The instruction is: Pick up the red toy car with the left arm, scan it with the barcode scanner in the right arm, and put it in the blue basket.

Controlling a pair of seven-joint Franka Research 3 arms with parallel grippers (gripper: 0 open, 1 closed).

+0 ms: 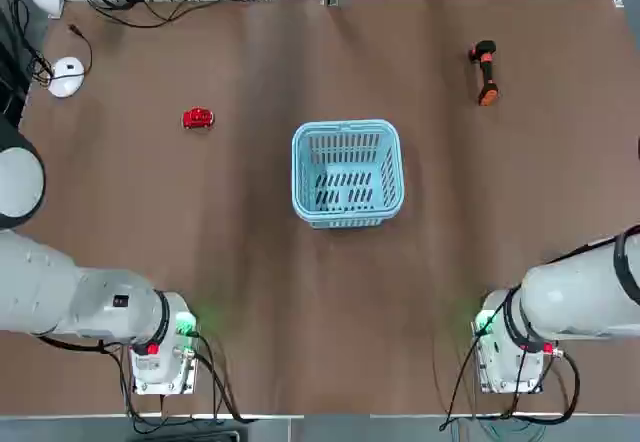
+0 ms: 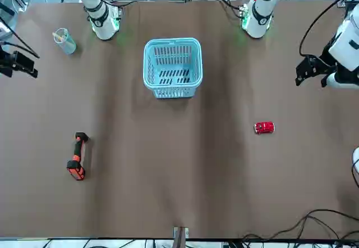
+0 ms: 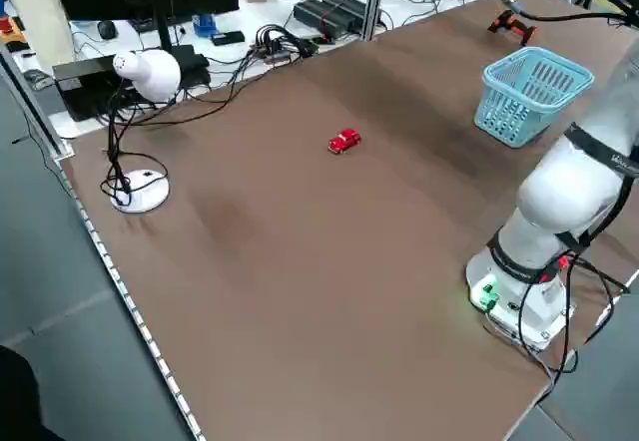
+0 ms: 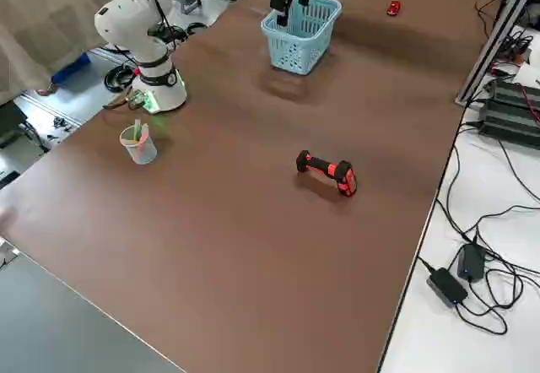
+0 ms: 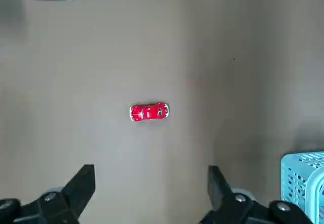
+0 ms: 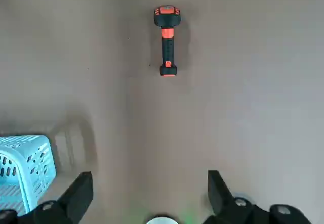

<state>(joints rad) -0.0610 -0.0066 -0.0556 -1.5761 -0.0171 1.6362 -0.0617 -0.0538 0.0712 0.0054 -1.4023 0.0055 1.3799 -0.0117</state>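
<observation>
The red toy car [image 1: 198,118] sits on the brown tabletop [image 1: 250,282] in its far left part, lying on its wheels, well apart from the blue basket [image 1: 347,173], which stands upright and empty near the middle of the tabletop, a little toward the far edge. The barcode scanner [image 1: 485,72] lies on its side near the far right corner, its black and orange-red head toward the far edge and its mostly black handle pointing back toward the robot. No brand, label or writing can be read on the car, the basket or the scanner. The left gripper [image 5: 149,191] hangs above the tabletop on the left side with its two fingers [image 5: 81,186] spread wide and nothing between them; in the left wrist view the car lies beyond the fingertips, apart from them, with a corner of the basket at the side. The right gripper [image 6: 149,193] hangs above the right side of the tabletop, its fingers [image 6: 217,191] likewise spread wide and holding nothing, the scanner well beyond them. The white round base of a stand rests at the far left corner, and a clear plastic cup [image 2: 64,40] stands near the right arm's base [image 2: 104,26], by the near right corner.
</observation>
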